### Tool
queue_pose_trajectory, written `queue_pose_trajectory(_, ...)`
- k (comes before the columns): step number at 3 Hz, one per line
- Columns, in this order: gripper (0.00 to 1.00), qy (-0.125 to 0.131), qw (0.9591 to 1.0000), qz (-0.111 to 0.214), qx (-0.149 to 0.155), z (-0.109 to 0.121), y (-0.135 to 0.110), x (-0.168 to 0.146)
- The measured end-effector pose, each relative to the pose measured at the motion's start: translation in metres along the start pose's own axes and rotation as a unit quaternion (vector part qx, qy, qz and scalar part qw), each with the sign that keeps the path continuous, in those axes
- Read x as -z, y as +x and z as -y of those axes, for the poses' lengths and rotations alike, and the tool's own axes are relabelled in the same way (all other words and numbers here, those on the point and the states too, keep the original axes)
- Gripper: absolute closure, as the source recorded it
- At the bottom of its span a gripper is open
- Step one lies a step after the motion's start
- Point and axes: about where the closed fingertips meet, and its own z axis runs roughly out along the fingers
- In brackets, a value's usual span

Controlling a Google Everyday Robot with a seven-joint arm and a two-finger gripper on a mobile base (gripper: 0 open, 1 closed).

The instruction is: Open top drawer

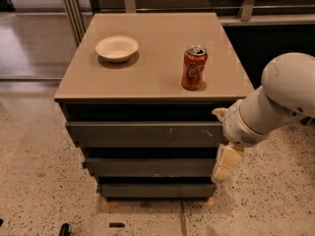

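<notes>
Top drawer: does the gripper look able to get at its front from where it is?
Probably yes. The gripper hangs at the right front of the cabinet, just below the top drawer, whose face is bare. The can and bowl sit on the top, out of the way.

1. The white, rounded robot arm (278,100) runs off the right edge, so its base cannot be seen.
2. The cream-coloured gripper (227,163) hangs at the right end of the drawer stack, covering the right end of the mid-width grey drawer front (147,167).
3. The arm's wrist hides the right end of the widest dark grey, flat top drawer (145,132).
4. The lettering on the red metal soda can (194,68) is too blurred to read.
5. A small dark object (64,228) on the speckled floor (34,181) is cut by the bottom edge; what it is cannot be told.
</notes>
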Motion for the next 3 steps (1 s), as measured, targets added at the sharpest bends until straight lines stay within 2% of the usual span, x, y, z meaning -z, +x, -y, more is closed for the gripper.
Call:
queue_pose_trajectory(1,0.0,-0.008,0.9999,0.009,0.007,0.002,0.008,-0.039)
queue_pose_trajectory(2,0.0,-0.003,0.9996,0.023,0.015,0.012,0.008,-0.07)
queue_pose_trajectory(3,0.0,0.016,0.999,0.032,0.026,0.025,0.006,-0.087)
